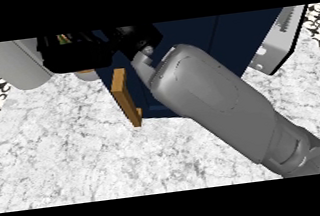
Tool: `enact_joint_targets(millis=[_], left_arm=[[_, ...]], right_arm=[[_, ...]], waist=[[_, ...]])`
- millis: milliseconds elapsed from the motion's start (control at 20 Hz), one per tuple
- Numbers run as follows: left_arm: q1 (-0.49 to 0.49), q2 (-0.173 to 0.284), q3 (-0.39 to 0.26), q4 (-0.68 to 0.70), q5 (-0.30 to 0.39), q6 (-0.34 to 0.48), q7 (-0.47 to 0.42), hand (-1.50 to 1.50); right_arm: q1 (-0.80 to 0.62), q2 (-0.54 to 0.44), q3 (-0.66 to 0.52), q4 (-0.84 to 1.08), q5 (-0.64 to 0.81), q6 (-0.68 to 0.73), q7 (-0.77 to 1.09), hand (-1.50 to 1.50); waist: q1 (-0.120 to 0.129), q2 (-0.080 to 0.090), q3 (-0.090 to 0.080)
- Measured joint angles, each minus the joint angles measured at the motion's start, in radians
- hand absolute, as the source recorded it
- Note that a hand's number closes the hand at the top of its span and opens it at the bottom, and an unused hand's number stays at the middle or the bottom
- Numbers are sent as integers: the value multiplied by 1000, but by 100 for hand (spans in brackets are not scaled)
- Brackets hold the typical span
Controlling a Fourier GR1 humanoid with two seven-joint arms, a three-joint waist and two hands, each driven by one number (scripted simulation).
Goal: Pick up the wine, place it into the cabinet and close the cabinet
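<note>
I am holding my right hand [82, 54] at the cabinet [184, 36] front, above its door [122, 94]; whether its fingers are curled, I cannot tell. The wine [62, 39] cannot be made out there, and I am treating it as heavy, smooth, breakable glass, best held mid-body.

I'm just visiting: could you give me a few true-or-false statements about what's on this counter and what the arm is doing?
1. The counter is white marble. True.
2. The cabinet is bright red. False: it is dark blue.
3. A grey forearm reaches up from the lower right toward the cabinet. True.
4. The right hand lies flat on the counter. False: it is raised at the cabinet's top left.
5. A wooden handle shows at the cabinet's left edge. True.
</note>
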Motion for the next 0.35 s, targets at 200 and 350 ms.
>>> enact_joint_targets(millis=[200,350], left_arm=[[-19,-2,1,1,-6,7,12,-150],[-27,-8,-5,4,-8,6,17,-150]], right_arm=[[9,-24,9,15,21,43,-52,150],[14,-38,11,21,31,63,-73,150]], waist=[[-1,-7,-2],[0,-10,0]])
